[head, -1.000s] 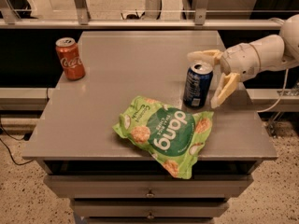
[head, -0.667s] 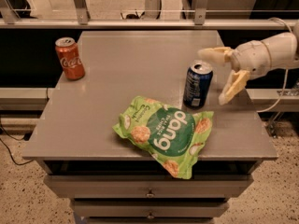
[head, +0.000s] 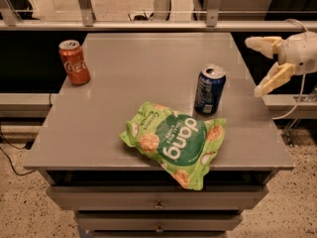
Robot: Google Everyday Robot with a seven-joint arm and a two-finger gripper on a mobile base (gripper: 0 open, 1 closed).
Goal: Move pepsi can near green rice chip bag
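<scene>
The dark blue pepsi can [head: 209,90] stands upright on the grey table [head: 148,73], right of centre. The bright green rice chip bag [head: 176,142] lies flat just in front of the can, its top edge almost touching the can's base, its lower corner hanging over the table's front edge. My gripper [head: 256,66] is off the table's right edge, to the right of the can and apart from it. Its two pale fingers are spread wide with nothing between them.
A red-orange Coca-Cola can [head: 74,62] stands upright near the table's far left corner. A metal rail [head: 148,25] runs behind the table. Drawers [head: 158,205] sit under the tabletop. A cable [head: 292,108] hangs at the right.
My gripper has pulled back to the right, from around the pepsi can to beyond the table's right edge. The can stays standing by the bag.
</scene>
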